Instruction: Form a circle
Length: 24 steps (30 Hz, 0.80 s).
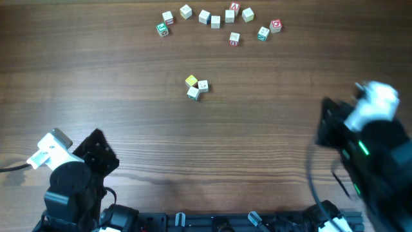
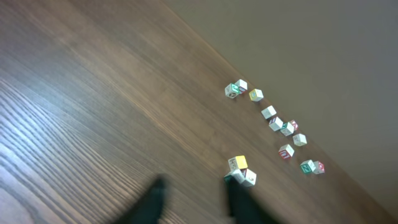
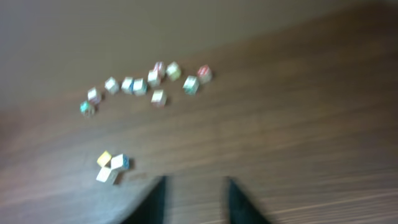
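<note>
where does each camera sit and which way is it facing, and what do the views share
overhead: above the table, looking straight down; left arm and right arm show at the lower corners.
left wrist: on the left arm, facing across the wood at the three-cube cluster and scattered cubes; left fingers show, apart.
right wrist: blurred, facing the same cubes; right fingers show, apart.
shared: all three views show the three-cube cluster and the scattered cubes.
</note>
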Each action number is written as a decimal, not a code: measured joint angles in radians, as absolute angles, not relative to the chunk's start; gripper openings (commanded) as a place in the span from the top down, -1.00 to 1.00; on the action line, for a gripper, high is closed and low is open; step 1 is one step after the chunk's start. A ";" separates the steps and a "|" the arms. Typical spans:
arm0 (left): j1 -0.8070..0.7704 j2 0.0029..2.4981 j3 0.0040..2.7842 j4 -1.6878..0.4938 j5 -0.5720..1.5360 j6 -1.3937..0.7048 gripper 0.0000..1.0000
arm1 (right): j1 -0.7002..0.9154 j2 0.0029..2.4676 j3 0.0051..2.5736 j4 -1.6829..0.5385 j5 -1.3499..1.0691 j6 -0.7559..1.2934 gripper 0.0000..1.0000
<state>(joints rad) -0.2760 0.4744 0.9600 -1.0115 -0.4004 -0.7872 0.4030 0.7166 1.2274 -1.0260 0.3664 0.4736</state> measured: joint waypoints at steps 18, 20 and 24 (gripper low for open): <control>-0.276 0.477 0.960 -1.065 -0.400 -0.782 -1.00 | 0.403 0.426 1.226 -1.179 0.503 0.471 -0.99; -0.276 0.477 0.960 -1.067 -0.400 -0.782 -1.00 | 0.403 0.426 1.226 -1.201 0.503 0.471 -0.99; -0.276 0.477 0.960 -1.067 -0.400 -0.782 -1.00 | 0.403 0.426 1.226 -1.234 0.503 0.471 -0.99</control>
